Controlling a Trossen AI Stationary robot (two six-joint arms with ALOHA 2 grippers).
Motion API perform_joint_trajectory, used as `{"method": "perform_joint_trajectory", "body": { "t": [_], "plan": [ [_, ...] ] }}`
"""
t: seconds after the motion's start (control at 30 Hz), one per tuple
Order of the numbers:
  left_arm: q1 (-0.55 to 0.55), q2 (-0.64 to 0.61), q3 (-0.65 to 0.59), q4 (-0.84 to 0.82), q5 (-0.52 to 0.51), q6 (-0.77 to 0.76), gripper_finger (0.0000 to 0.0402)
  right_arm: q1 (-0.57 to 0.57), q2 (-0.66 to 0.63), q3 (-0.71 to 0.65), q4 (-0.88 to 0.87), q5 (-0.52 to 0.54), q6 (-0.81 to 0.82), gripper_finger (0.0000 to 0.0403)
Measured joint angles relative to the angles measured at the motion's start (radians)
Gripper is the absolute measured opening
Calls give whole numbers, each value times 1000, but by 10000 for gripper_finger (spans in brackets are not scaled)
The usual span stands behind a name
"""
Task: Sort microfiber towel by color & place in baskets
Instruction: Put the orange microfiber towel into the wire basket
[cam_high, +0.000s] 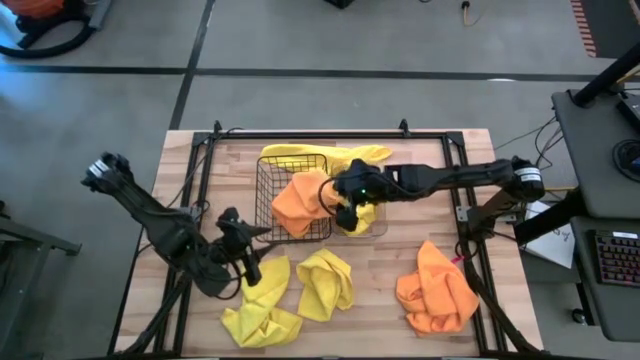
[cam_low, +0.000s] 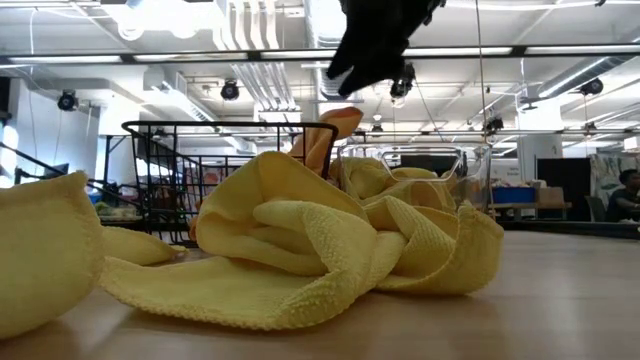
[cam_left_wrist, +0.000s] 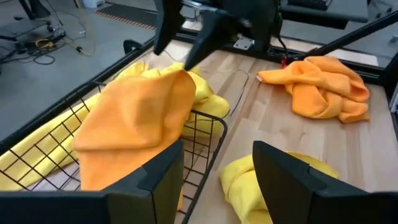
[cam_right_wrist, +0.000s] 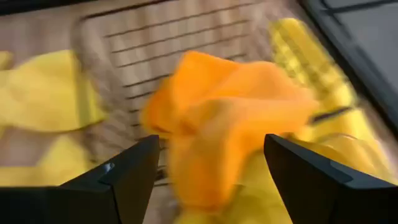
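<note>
The black wire basket (cam_high: 268, 190) stands mid-table. An orange towel (cam_high: 298, 203) hangs over its right rim (cam_left_wrist: 205, 118), partly inside and partly outside. Beside it the clear plastic basket (cam_high: 375, 228) holds yellow cloth (cam_high: 366, 214). My right gripper (cam_high: 345, 208) is opening just above the orange towel (cam_right_wrist: 230, 106). My left gripper (cam_high: 250, 258) is moving, part open, near the basket's near left corner, over bare wood. More yellow towels (cam_high: 325, 282) (cam_high: 260, 312) and one orange towel (cam_high: 435, 292) lie along the near edge.
A yellow towel (cam_high: 325, 155) lies on the table behind the wire basket. A black tube frame (cam_high: 205, 170) borders the table. A heaped yellow towel (cam_low: 330, 250) fills the low view's foreground. Bare wood (cam_high: 400, 255) shows between the near piles.
</note>
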Motion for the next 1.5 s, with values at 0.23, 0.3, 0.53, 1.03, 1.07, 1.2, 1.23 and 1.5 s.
{"method": "perform_joint_trajectory", "body": {
  "t": [0.23, 0.3, 0.53, 1.03, 1.07, 1.2, 1.23, 1.5],
  "plan": [
    [12, 93, 1, 73, 20, 56, 176, 69, -73, 1, -34, 13, -9, 285],
    [35, 122, 1, 122, 34, 99, 176, 90, -112, -8, -60, 49, -10, 285],
    [178, 234, 1, 410, 175, 358, 176, 162, -236, -98, -104, 125, 4, 286],
    [376, 418, 1, 654, 87, 501, 199, 319, -381, -391, -23, 264, 189, 286],
    [386, 427, 1, 661, 88, 516, 208, 323, -383, -408, -3, 264, 192, 286],
    [426, 447, 1, 688, 94, 548, 244, 331, -383, -445, 55, 264, 209, 286],
    [436, 451, 1, 697, 94, 549, 252, 331, -381, -450, 64, 264, 209, 286],
    [483, 478, 1, 757, 97, 601, 278, 331, -374, -480, 123, 281, 213, 286]
  ]
}}
